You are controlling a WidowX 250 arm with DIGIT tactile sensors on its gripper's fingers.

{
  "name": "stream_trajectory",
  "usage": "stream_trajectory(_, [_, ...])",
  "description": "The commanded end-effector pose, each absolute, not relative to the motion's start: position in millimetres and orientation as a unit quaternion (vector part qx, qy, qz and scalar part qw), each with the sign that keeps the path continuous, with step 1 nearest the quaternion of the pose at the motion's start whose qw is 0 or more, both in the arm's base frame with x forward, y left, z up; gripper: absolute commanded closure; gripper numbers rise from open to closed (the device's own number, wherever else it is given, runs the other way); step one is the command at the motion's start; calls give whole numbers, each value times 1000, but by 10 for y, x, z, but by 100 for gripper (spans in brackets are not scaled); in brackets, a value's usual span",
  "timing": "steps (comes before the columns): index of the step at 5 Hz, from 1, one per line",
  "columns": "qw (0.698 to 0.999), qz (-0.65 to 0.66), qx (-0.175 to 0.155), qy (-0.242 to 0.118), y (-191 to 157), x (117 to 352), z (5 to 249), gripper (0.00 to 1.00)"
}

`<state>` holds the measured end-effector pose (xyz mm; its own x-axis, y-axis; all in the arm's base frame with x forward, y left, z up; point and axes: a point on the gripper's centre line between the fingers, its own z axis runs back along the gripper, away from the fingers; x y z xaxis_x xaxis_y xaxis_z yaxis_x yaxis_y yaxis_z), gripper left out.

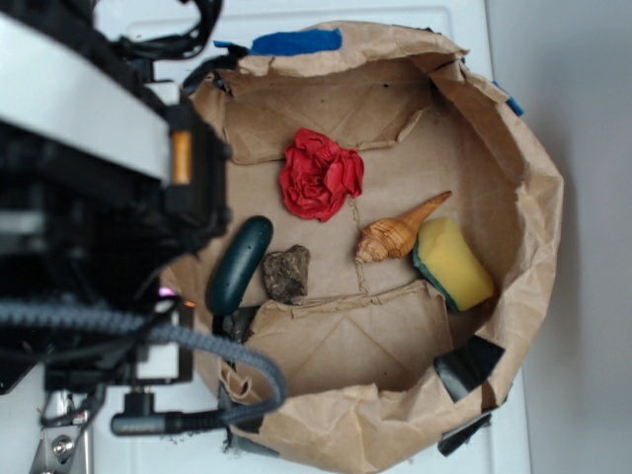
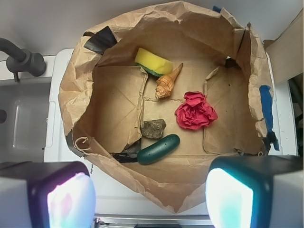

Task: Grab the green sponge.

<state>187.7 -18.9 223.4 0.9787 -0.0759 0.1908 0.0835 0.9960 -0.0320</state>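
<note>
- Paper bag (image 1: 513,148), brown, torn open and rolled down into a wide nest, sits on a white surface (image 2: 61,95); blue tape (image 1: 296,41) and black tape (image 1: 469,365) on its rim.
- Robot arm (image 1: 89,197), black and white, fills the left side of the exterior view, with a grey cable (image 1: 148,331) looping below it.
- Gripper (image 2: 151,194) – only its two fingers (image 2: 61,197) show, at the bottom corners of the wrist view. They stand wide apart, nothing between them, above the near rim of the bag and clear of every item.
- Red crumpled paper (image 1: 320,175) lies mid-floor of the bag.
- Green sponge (image 1: 454,262) – yellow foam with a thin dark green layer along one edge. It lies on the bag floor against the wall farthest from the arm, just beside the seashell.
- Seashell (image 1: 395,233), tan spiral, wide end near the middle, tip pointing past the sponge.
- Dark green pickle-like thing (image 1: 239,262), smooth, near the arm-side wall.
- Rock (image 1: 286,273), small and grey-brown, just beside the pickle-like thing.
</note>
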Motion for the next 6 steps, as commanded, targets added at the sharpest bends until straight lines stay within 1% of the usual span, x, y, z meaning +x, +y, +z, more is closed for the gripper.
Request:
stream_trajectory(1, [993,-29,-23,-110,-181,1907,2328,0])
stream_trajectory(2, [977,-117,77,-159,-84,2086,1830,0])
stream_trajectory(3, [965,-186,108,-150,-98,2222,1478,0])
stream_trajectory(4, [949,-243,128,-158,-133,2263,1339,0])
stream_trajectory(5, [910,-358,108,-178,-195,2428,1445,0])
stream_trajectory(6, [872,-437,76,-208,-235,2531,1503,0])
